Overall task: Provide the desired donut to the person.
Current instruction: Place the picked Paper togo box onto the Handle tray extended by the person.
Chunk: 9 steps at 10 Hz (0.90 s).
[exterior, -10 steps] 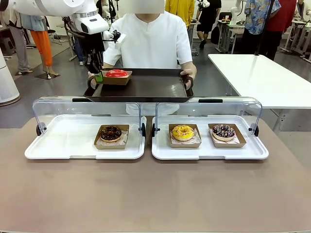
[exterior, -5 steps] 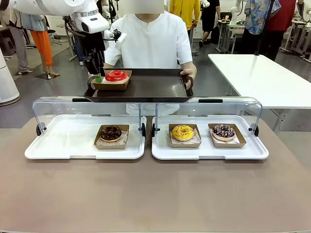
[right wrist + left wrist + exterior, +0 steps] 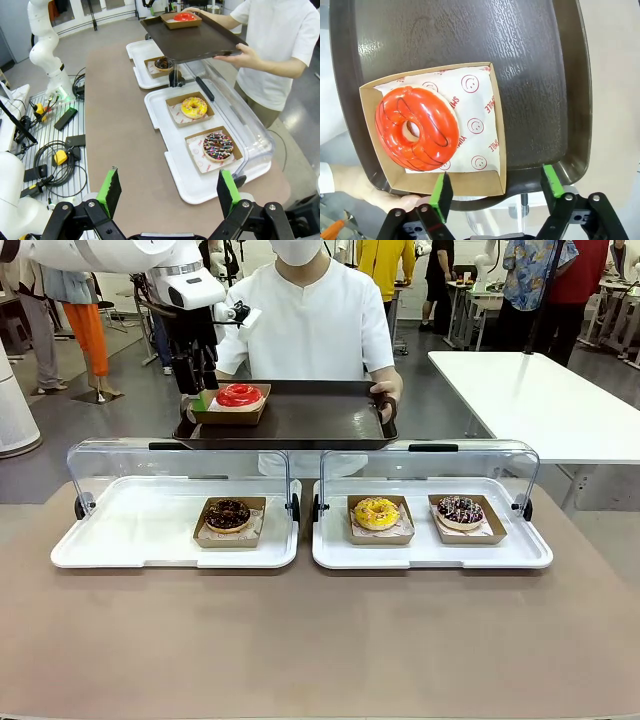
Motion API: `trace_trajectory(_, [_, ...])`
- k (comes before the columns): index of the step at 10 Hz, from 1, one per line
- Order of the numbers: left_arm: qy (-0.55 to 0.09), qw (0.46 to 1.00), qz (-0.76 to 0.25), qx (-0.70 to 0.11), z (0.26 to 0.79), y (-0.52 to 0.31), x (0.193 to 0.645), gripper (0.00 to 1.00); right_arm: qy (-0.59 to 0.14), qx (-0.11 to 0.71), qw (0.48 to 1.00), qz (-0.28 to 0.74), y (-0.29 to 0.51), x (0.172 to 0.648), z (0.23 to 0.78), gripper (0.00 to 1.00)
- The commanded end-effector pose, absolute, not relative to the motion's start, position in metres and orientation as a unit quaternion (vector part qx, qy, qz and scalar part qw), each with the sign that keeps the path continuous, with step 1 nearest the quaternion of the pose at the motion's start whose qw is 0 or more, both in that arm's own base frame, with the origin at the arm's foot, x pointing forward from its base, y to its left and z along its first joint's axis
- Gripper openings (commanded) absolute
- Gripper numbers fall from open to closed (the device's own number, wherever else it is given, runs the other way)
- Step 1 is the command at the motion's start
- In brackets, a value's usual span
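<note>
One red-glazed ring donut (image 3: 239, 394) is sitting in an open brown cardboard box (image 3: 230, 418) lined with smiley-printed paper, at the left end of a dark brown plastic tray (image 3: 310, 418). The person in the white short-sleeved shirt (image 3: 310, 330) is holding that tray by both ends over the far side of the tan table (image 3: 320, 640). The robot's left hand (image 3: 203, 390) is hanging just beside the box's left side, its green-padded fingers spread wide and gripping nothing. In the left wrist view one pad is standing at the box's near wall and the other is out over the tray's rim. The robot's right hand (image 3: 167, 192) is hovering above the table, well apart from the dark tray, and is likewise standing wide and empty. Three more donuts are resting in cardboard boxes on two white trays with raised clear lids. A chocolate one (image 3: 228, 513) is lying on the left white tray (image 3: 140, 530). A yellow one (image 3: 376, 512) and a dark sprinkled one (image 3: 460, 509) are lying on the right white tray (image 3: 520, 545).
</note>
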<state>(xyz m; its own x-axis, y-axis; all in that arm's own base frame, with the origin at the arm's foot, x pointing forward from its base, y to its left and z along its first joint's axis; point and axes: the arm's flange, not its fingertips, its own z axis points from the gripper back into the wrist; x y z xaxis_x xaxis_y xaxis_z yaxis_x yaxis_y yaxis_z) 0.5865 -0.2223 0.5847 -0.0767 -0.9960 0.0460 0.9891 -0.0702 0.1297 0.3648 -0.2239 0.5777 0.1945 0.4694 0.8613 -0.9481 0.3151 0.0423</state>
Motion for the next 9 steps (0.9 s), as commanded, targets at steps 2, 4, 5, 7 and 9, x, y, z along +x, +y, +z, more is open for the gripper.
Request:
trace_trajectory(2, [-0.057,0.674,-0.736,0.024,0.589,-0.221,0.59,1.0,-0.39,0.303,0.714,0.496,-0.224,0.365,0.578,1.0])
trace_trajectory(4, [-0.056,0.674,-0.736,0.023,0.59,-0.22,0.59,1.0,-0.39,0.303,0.714,0.496,-0.224,0.365,0.578,1.0])
trace_trajectory(5, [-0.055,0.674,-0.736,0.022,0.589,-0.22,0.59,1.0,-0.39,0.303,0.714,0.496,-0.224,0.365,0.578,1.0])
trace_trajectory(7, [-0.055,0.666,-0.744,0.026,0.598,-0.215,0.574,1.0,-0.39,0.303,0.714,0.496,-0.224,0.365,0.578,1.0])
trace_trajectory(9, [-0.061,0.644,-0.762,0.041,0.622,-0.186,0.519,1.0,-0.39,0.303,0.714,0.496,-0.224,0.365,0.578,1.0])
